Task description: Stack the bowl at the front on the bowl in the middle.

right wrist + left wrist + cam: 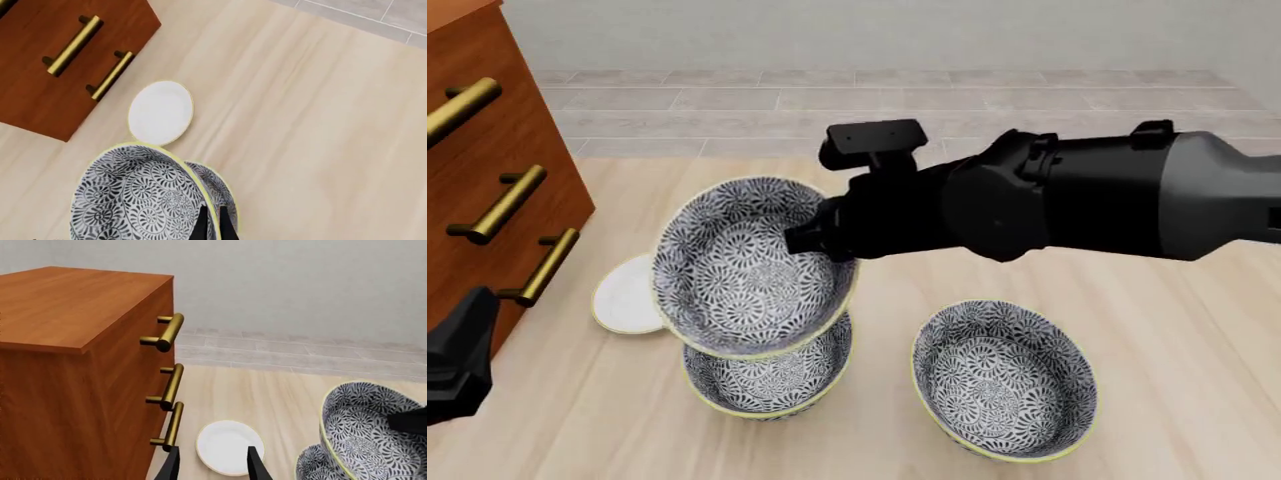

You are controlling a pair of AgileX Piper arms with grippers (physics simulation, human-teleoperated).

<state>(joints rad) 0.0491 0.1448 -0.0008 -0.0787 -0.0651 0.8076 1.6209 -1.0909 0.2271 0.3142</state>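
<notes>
The right pincer (212, 223) is clenched on the rim of the bowl at the front (751, 265), one finger inside the wall and one outside, and holds it raised and tilted so its open side leans toward the camera. The rim grip looks chosen because the deep wall offers nothing else to pinch, and the tilt follows from the bowl hanging from one edge. The held bowl sits directly over the bowl in the middle (771, 378), its lower edge very close to or touching that bowl's rim; I cannot tell which. This reads as the lowering step, with the stack nearly made but not released. A third matching bowl (1004, 378) stands apart to the right on the tabletop (1174, 330). A small white plate (625, 297) lies left of the stack, near the wooden drawer cabinet (481, 160). The left pincer (212, 465) hangs released with nothing between its fingers, waiting at the near left, out of the way.
</notes>
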